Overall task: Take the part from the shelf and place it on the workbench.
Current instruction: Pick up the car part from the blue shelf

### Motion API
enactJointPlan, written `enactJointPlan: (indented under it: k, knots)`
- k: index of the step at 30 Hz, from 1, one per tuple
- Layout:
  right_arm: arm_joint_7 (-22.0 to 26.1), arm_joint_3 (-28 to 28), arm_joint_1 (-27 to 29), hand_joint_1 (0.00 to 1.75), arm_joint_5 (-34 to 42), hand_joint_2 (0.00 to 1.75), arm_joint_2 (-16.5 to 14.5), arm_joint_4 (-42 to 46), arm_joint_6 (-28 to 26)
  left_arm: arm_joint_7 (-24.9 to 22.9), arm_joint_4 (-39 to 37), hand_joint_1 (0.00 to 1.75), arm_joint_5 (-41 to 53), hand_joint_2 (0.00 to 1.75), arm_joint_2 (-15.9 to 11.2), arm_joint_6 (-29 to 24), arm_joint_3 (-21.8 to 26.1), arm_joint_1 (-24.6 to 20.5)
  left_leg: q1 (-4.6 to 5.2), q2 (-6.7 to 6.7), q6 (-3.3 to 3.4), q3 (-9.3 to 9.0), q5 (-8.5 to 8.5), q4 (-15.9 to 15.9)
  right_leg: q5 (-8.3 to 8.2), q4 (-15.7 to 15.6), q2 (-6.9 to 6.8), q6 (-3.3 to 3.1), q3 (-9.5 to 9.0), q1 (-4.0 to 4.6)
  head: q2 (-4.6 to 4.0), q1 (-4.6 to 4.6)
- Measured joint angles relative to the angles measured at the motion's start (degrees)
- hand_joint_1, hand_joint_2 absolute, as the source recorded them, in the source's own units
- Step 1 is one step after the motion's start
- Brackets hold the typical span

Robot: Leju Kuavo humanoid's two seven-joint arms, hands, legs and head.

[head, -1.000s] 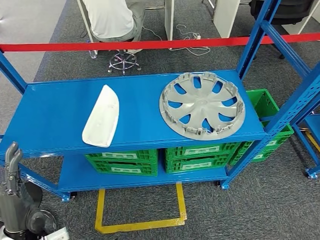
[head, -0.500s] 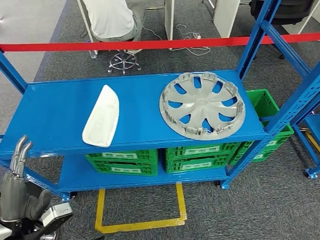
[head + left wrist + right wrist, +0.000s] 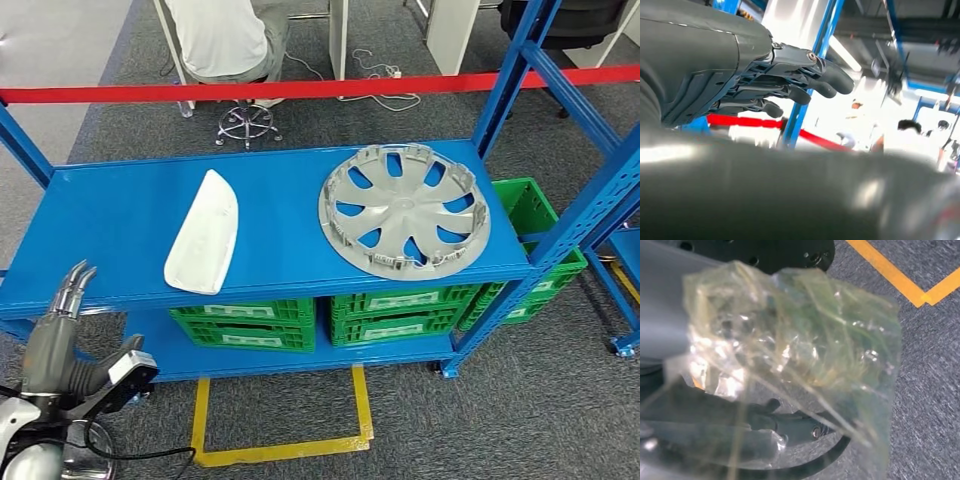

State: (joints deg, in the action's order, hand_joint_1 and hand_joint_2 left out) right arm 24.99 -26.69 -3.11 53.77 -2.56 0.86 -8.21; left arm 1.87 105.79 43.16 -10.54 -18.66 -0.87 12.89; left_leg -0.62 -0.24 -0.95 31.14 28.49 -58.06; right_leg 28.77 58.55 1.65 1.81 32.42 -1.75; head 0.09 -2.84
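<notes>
On the blue shelf's top level point(image 3: 106, 225) lie a white curved part point(image 3: 202, 233) at the left middle and a silver wheel cover point(image 3: 404, 210) at the right. My left hand point(image 3: 59, 338) is raised at the lower left, below and in front of the shelf's front edge, well left of the white part. Its fingers point(image 3: 798, 75) stretch out straight and hold nothing. In the right wrist view, crumpled clear plastic film point(image 3: 798, 340) covers my right hand point(image 3: 753, 427) above the carpet, so how its fingers lie is unclear.
Green crates point(image 3: 245, 325) fill the shelf's lower level, and another green crate point(image 3: 532, 205) stands at the right. A red barrier tape point(image 3: 302, 88) runs behind the shelf, with a seated person point(image 3: 223, 35) beyond it. Yellow floor tape point(image 3: 279, 450) marks a square in front.
My left hand has risen and moved right, closer to the shelf's front edge, with its fingers stretching out. The parts on the shelf have not moved.
</notes>
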Motion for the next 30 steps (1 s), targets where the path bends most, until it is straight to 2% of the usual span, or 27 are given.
enactJointPlan:
  k: [5,8,12,17,30]
  knots:
    - [-0.5,-1.86,0.01,0.0,0.95,0.0,0.57,-0.12,-0.08,-1.29,-3.54,0.0,1.49,1.75,-0.75,1.68,-0.09,-2.57,0.0,0.0,-0.01,0.01,-0.01,0.0,0.0,0.0,0.0,0.0,0.01,0.0,0.0,0.01]
    - [-0.67,-2.92,-0.01,0.0,1.33,0.0,0.85,-0.14,-0.03,-2.17,-5.59,0.0,5.68,1.75,-1.02,1.9,-0.63,-4.09,0.0,0.0,-0.01,0.01,-0.01,-0.01,0.0,0.0,0.0,0.0,0.02,0.0,0.0,0.0]
    - [-0.73,-4.5,-0.14,0.0,1.57,0.0,1.04,-0.14,0.31,-3.41,-8.95,0.0,13.33,1.75,-1.56,1.79,-2.93,-6.17,0.0,0.0,-0.01,0.01,-0.01,-0.01,-0.01,0.0,0.02,0.01,0.03,0.0,0.0,-0.01]
    - [-0.8,-5.78,-0.25,0.0,1.82,0.0,1.25,-0.15,0.5,-3.81,-11.82,0.0,15.88,1.75,-1.84,1.53,-5.03,-7.6,0.0,0.01,-0.01,0.01,-0.01,-0.01,-0.03,0.0,0.03,0.02,0.04,0.0,0.0,0.0]
    - [-1.54,-10.52,-0.57,0.0,4.5,0.0,1.99,-0.16,0.63,-4.68,-22.77,0.0,26.48,1.75,-2.15,-3.8,-12.95,-13.44,0.0,0.0,0.0,0.01,-0.02,-0.02,-0.05,0.0,0.04,0.05,0.05,-0.01,0.0,-0.01]
